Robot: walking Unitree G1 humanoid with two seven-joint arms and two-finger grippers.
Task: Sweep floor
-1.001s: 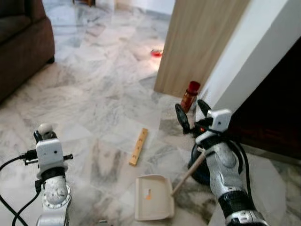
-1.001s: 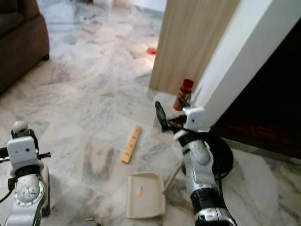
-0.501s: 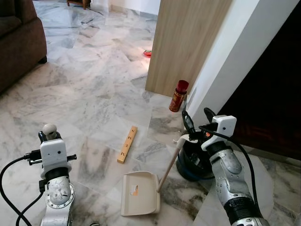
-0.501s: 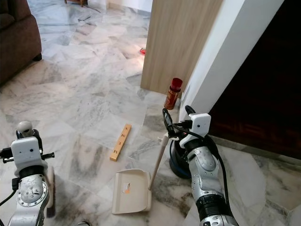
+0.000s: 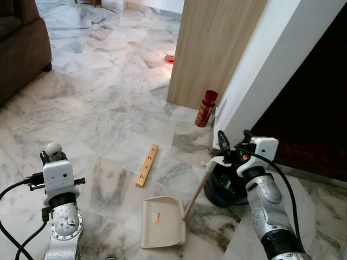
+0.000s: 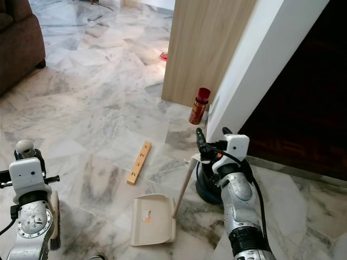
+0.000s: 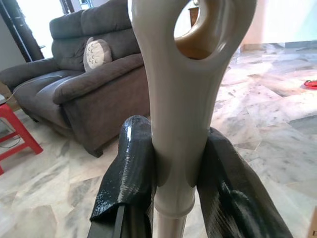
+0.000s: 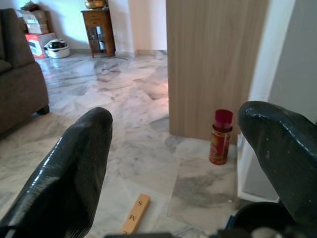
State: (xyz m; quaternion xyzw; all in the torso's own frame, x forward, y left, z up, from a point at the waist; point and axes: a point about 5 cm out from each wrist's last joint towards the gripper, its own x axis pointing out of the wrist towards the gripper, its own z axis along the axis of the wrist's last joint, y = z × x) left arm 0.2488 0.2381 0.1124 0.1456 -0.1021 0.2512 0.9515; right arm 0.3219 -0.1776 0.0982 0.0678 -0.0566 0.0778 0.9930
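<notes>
Sweep barely begun: left gripper (image 7: 171,168) jaws clamped on broom handle (image 7: 185,99); right gripper (image 6: 211,147), jaws apart, near dustpan (image 5: 162,221) handle; wooden block (image 5: 147,165) at 11 o'clock unswept.

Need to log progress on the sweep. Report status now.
Left gripper shut on broom handle. Right gripper open, above dustpan handle. Dustpan on floor, wooden block unswept. Black bucket beside dustpan.

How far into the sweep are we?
Early. Done: left gripper is shut on the brush handle. In hand: right gripper, fingers open, is at the top of the dustpan handle. Left: the wooden block lies unswept on the floor, outside the dustpan.
</notes>
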